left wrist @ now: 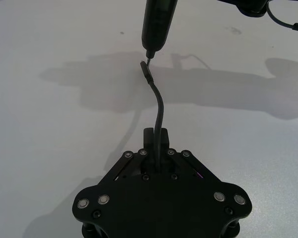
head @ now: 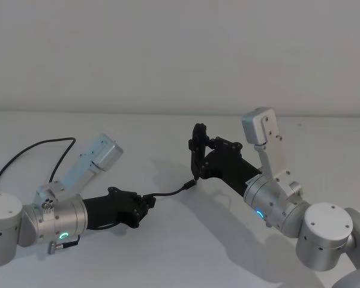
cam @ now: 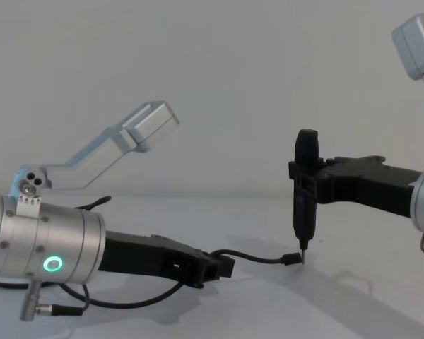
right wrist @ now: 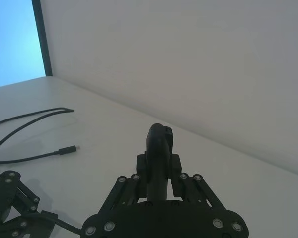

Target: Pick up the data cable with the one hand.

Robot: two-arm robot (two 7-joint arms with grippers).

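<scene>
A: Head view, please.
B: White surface, bare and broad around both arms; a pale wall runs behind its far edge. The left hand lies low at the near left, pinching the data cable, whose free plug end reaches right toward the middle. The right hand comes in from the near right and grips an upright pen-like tool just beyond that plug. The rest of the same cable loops over the far left of the surface.

A: Left wrist view?
B: The left hand's fingers are pressed together on the data cable. The cord rises out of them and curves away to its plug, which sits just under the tool's metal tip. I cannot tell whether tip and plug touch. Shadows lie on the open surface either side.

A: Right wrist view?
B: The right hand is closed around the tool. Beyond it, the rest of the data cable lies on the surface with a small plug at its end. White wall and a blue panel stand behind.

A: Chest view?
B: Left hand low, just above the surface, cord arching right to the plug beside the tool tip. Open surface lies between the arms.
</scene>
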